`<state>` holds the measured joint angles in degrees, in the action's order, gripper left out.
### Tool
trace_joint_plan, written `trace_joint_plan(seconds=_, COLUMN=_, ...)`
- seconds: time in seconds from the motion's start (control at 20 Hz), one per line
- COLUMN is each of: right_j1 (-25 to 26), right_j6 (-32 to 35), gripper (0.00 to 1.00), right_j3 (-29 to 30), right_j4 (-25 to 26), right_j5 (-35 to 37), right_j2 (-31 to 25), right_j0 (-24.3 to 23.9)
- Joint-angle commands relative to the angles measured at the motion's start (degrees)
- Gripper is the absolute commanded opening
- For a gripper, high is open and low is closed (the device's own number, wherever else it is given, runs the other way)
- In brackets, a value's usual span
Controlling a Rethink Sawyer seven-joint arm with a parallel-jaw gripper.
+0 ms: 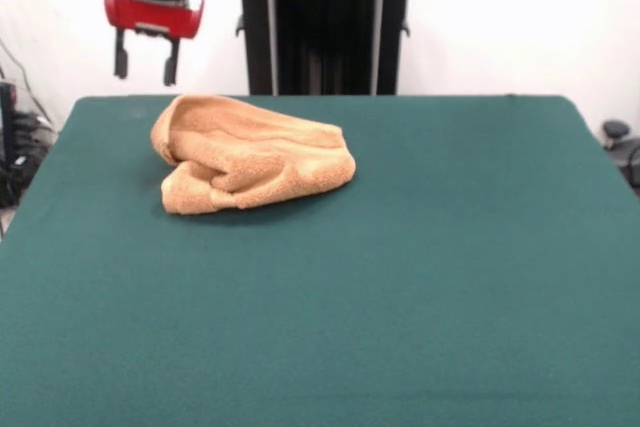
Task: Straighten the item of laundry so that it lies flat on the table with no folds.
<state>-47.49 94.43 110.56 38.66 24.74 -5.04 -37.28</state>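
Note:
An orange-tan terry towel (250, 154) lies crumpled in a folded heap on the dark green table (400, 277), towards the far left. Its edges are rolled under and layers overlap. My gripper (146, 62) hangs in the air above the table's far left edge, up and to the left of the towel, not touching it. Its two dark fingers (121, 55) stand apart and hold nothing.
The robot's black pedestal (325, 22) stands behind the table's far edge at the middle. Cables and dark gear (15, 147) lie off the table's left side. A dark object (620, 142) sits off the right edge.

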Motion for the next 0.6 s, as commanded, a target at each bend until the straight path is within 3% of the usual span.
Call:
trace_joint_plan(seconds=0.05, right_j1=-8.3, right_j6=-5.9, gripper=1.0, right_j3=6.9, right_j4=-3.8, right_j5=7.0, right_j2=-8.1, right_j0=2.9)
trace_joint_plan(seconds=0.3, right_j1=-11.6, right_j6=-2.1, gripper=1.0, right_j3=8.2, right_j4=-9.3, right_j5=9.6, right_j2=-9.5, right_j0=6.3)
trace_joint_plan(seconds=0.6, right_j1=-9.7, right_j6=0.3, gripper=1.0, right_j3=5.5, right_j4=-11.6, right_j5=10.4, right_j2=-9.3, right_j0=9.5)
